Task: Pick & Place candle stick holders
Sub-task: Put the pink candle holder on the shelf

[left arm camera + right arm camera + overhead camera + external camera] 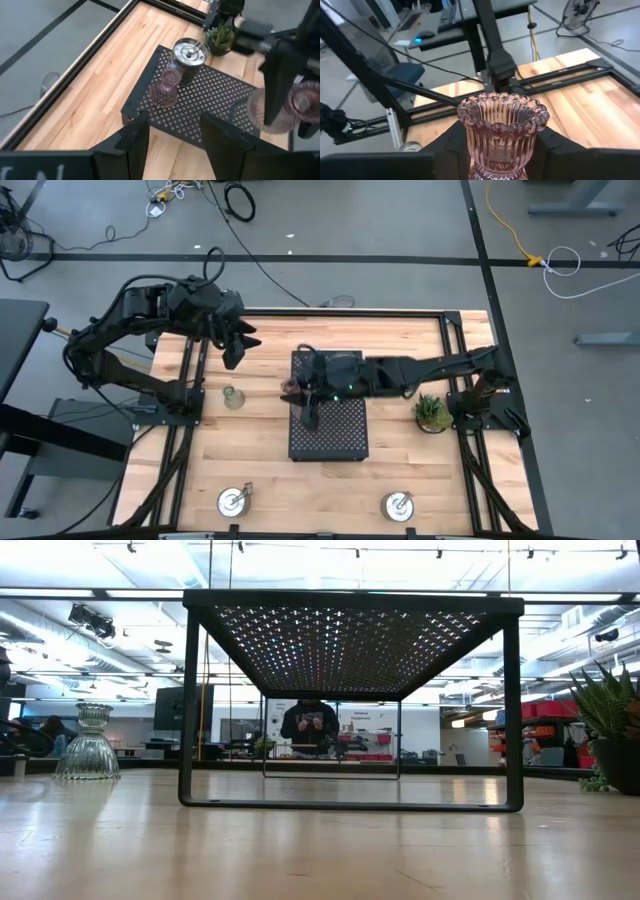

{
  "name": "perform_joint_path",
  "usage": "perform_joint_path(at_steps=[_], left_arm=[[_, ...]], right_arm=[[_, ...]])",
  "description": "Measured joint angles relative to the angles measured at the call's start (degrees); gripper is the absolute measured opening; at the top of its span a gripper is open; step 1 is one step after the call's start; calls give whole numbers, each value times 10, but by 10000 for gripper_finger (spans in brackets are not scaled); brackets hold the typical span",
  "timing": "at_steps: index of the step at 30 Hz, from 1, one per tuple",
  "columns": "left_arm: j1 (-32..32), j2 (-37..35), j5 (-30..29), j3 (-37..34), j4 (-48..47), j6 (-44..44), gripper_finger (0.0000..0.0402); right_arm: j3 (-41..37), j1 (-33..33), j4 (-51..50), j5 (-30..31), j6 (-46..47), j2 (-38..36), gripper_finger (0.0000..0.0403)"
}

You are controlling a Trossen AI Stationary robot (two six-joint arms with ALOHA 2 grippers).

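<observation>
My right gripper (310, 406) reaches over the left part of the black perforated tray (335, 435) and is shut on a pink glass holder (501, 125), which also shows in the left wrist view (295, 107). On the tray stand another pink glass holder (166, 89) and a silver metal holder (189, 54), each on its base. A greenish glass holder (233, 395) stands on the table left of the tray. Two silver holders (235, 500) (398, 503) stand near the front edge. My left gripper (175, 140) is open and empty, above the table's far left. My right gripper pinches the pink holder's ribbed body (500, 150), below its flared beaded rim, between its two fingers (451, 145), one on each side. The holder stands upright in the hold over the tray. Its base is clear of the tray.
A small potted plant (432, 413) stands right of the tray, under my right arm. In the low view the tray (350, 640) stands on tall legs, with the glass holder (88, 745) left and the plant (612, 730) right. A person (310, 725) stands beyond the table.
</observation>
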Motion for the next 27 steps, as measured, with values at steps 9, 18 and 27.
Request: perform_joint_path(at_steps=[9, 18, 27], left_arm=[[-38, -6, -4, 0, 4, -64, 179], [-84, -4, -63, 0, 31, -107, 179], [-110, -4, -117, 0, 38, -106, 179]], right_arm=[[-192, 51, 144, 117, 40, -90, 123], [-415, 77, 424, 172, 58, -168, 123], [-429, 58, 458, 176, 26, -149, 123]])
